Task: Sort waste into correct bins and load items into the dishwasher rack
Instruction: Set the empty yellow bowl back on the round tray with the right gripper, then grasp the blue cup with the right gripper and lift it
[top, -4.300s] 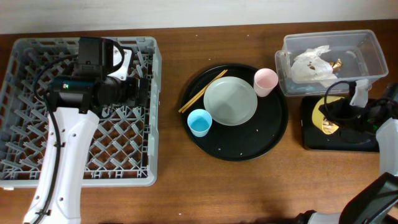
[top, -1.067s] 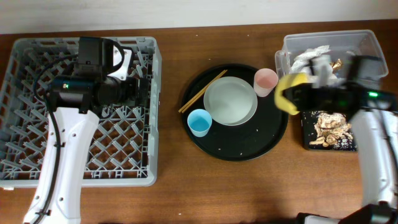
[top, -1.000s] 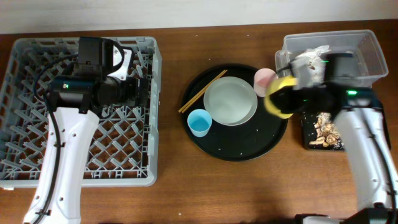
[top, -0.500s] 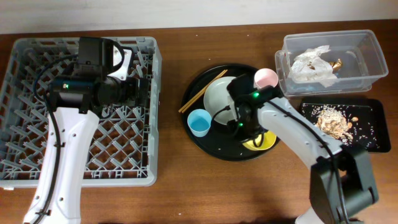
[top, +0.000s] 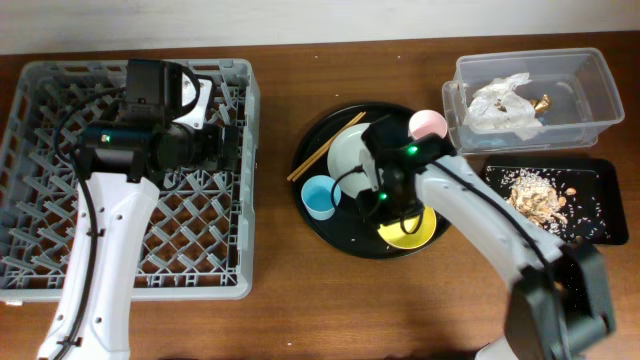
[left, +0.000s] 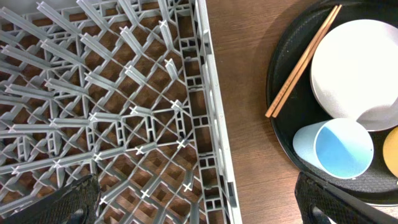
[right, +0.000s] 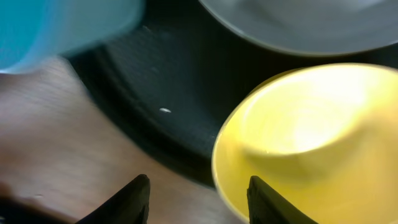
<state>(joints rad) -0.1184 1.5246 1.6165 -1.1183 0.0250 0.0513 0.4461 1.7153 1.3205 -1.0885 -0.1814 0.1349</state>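
Status as I read it from the console: waste looks sorted, loading not yet begun

- Clear tub, well away from the right gripper: holds the crumpled tissue and a small golden-brown bit I cannot identify
- Flat black tray, just beside the tub and equally clear of the right jaws: holds the food scraps with crumbs scattered around them
- Rack, its side wall directly below the left gripper: I see only bare pegs, nothing loaded
- Round black tray, under the right jaws: carries everything that remains to go into the rack
  - yellow bowl: resting on this tray, its rim just ahead of the right jaws and off toward one finger
  - plate: beyond the bowl, farther from the right jaws, partly hidden by the arm
  - blue cup: on the side of the right jaws facing the rack
  - pink cup: at the tray's far edge, near the tub
  - chopsticks: lying together along the plate's edge, on the side nearest the left jaws

Jaws: right pair apart, gripping nothing; left pair spread wide with nothing between them

Outstanding, by my judgement: all five dish items to be moved into the rack
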